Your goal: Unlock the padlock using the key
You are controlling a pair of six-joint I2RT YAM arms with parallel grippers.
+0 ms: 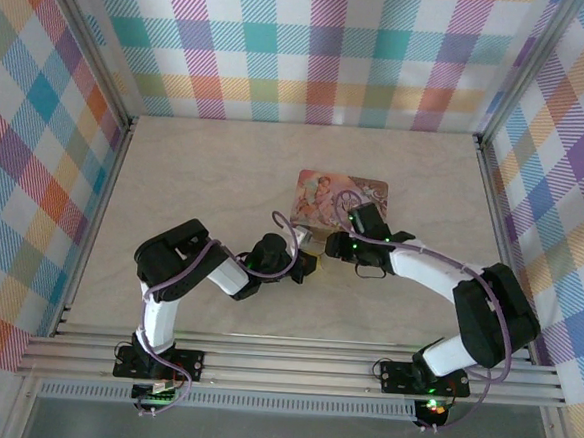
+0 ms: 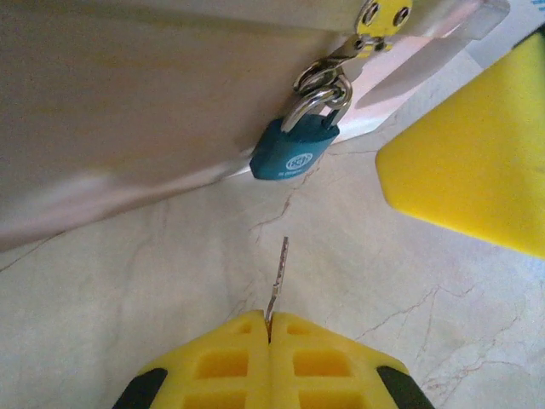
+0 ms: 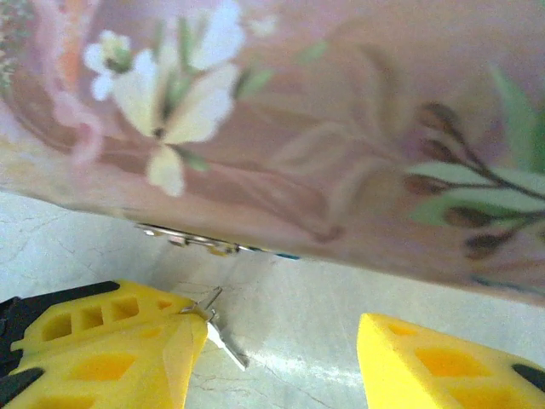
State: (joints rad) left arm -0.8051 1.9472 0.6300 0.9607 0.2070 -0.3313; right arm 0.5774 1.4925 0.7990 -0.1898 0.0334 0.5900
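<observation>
Marbled tabletop [image 2: 128,298], blue padlock [image 2: 294,153], thin key [image 2: 278,273]

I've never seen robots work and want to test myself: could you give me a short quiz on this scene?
1. True or false: the key is already inside the padlock.
2. Which arm's fingers pinch the key? A) left B) right C) neither.
3. Fill in: the padlock hangs from the pink ___.
Key: 1 false, its tip is short of it; 2 A, the left fingers; 3 box.
</observation>
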